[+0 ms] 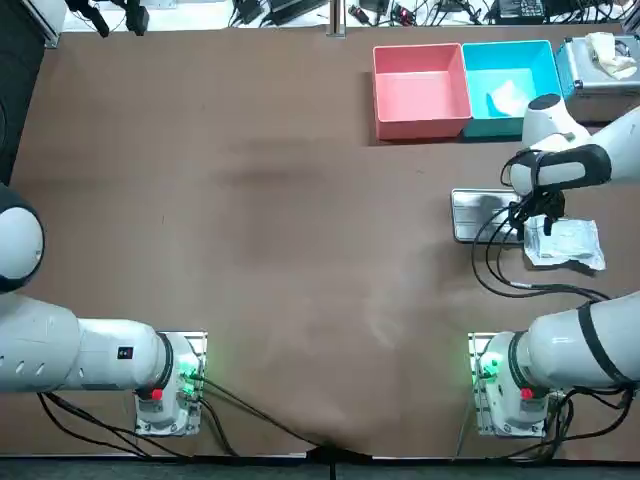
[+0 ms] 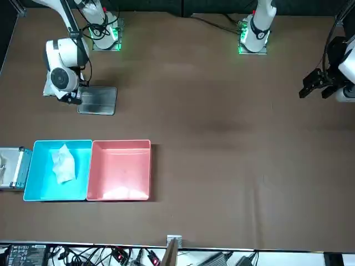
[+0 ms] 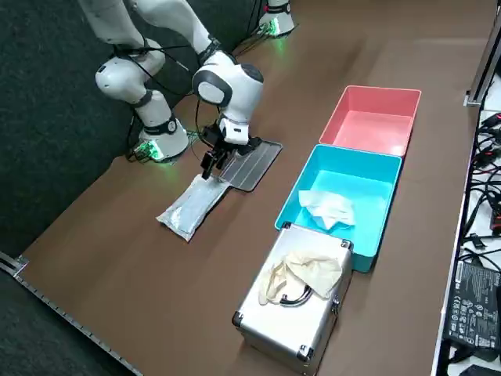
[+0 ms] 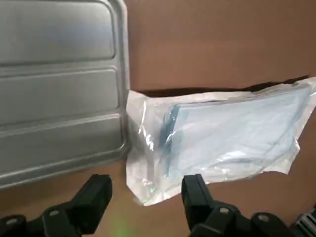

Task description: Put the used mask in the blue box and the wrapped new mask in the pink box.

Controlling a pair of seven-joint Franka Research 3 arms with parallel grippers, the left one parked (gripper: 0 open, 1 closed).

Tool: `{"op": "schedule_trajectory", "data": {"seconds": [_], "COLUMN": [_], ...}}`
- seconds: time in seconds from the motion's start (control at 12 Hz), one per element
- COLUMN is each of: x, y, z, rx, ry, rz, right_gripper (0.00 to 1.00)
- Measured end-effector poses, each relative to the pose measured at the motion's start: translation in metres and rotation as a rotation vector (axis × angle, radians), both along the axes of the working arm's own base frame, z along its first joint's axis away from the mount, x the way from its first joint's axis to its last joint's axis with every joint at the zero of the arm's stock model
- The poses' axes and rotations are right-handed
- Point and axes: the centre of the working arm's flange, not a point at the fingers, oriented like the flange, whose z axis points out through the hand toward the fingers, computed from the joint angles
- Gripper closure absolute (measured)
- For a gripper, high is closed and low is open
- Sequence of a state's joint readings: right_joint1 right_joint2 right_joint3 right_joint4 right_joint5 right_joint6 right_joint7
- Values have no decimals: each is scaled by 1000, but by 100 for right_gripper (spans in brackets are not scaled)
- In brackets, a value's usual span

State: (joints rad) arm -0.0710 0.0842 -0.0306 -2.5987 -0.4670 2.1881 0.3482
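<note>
Waiting empty, the pink box (image 1: 420, 95) adjoined the blue box (image 1: 480, 72), where the used mask (image 1: 508, 98) already lay; only the second pickup seemed left. Beside the metal tray (image 1: 478, 215), the right gripper (image 4: 145, 187) hovered, fingers spread, over the wrapped new mask (image 1: 568, 243) flat on the table; next it likely needed to descend and pinch the packet's end.

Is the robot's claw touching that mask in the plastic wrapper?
Cannot tell. In the wrist view the open end effector hangs over a corner of the wrapped mask, but no view plainly shows contact or a gap.
</note>
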Motion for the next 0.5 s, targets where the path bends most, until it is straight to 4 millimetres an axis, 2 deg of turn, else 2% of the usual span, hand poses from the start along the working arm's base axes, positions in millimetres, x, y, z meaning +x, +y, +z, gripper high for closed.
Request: {"op": "schedule_trajectory", "data": {"seconds": [0.5], "x": [-3], "y": [-29], "z": [-4], "rx": [10], "ry": [-17], "rz": [-76], "right_gripper": [15]}}
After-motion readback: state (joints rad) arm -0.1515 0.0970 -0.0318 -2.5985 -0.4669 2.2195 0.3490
